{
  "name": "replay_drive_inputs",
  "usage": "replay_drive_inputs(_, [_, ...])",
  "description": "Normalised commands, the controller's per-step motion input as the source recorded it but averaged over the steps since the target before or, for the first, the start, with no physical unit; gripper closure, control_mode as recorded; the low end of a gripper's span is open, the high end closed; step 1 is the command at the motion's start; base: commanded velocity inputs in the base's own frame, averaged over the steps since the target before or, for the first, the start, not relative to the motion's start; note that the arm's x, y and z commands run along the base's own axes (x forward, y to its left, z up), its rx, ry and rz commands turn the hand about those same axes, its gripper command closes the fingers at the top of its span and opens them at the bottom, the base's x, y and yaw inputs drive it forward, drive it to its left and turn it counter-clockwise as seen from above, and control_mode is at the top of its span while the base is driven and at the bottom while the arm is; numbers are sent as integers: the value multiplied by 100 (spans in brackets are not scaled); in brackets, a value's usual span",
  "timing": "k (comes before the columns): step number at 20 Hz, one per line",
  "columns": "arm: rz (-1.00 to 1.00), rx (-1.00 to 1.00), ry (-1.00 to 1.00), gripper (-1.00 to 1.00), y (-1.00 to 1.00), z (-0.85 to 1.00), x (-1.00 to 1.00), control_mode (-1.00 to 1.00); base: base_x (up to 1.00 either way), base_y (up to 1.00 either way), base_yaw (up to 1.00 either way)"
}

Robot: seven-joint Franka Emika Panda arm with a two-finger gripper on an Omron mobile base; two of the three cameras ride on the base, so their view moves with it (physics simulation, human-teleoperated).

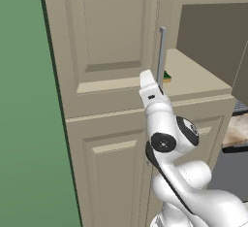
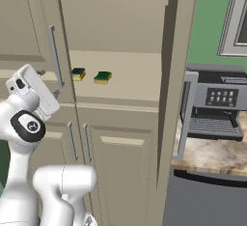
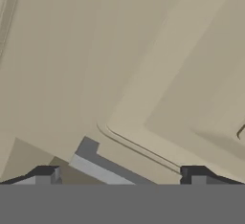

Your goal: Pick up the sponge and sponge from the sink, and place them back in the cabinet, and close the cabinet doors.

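Gripper [image 3: 119, 176] gapes wide, empty, straddling the silver handle [image 3: 98, 169] of the cabinet door [image 3: 158, 74]. Both sponges [image 2: 102, 77] sit on the shelf [image 2: 135, 82]; apart.

Matt beige wooden cabinet doors [image 1: 104, 37] carry a smooth silver metal handle [image 1: 161, 51].

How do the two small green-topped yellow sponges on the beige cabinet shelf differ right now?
In the right base view, the left sponge lies close to the silver bar handle of the left beige door; the right sponge sits further out on the open shelf. The left sponge looks smaller and squarer, the right sponge wider. Both lie flat, green side up, apart from each other.
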Motion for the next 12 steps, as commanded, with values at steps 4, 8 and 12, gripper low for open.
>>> replay_drive_inputs(4, [4, 4, 11, -100, 0, 25, -22, -100, 0, 0, 0])
replay_drive_inputs(8, [5, 4, 14, -100, 0, 28, -21, -100, 0, 0, 0])
replay_drive_inputs(12, [5, 3, 12, -100, 0, 19, -20, -100, 0, 0, 0])
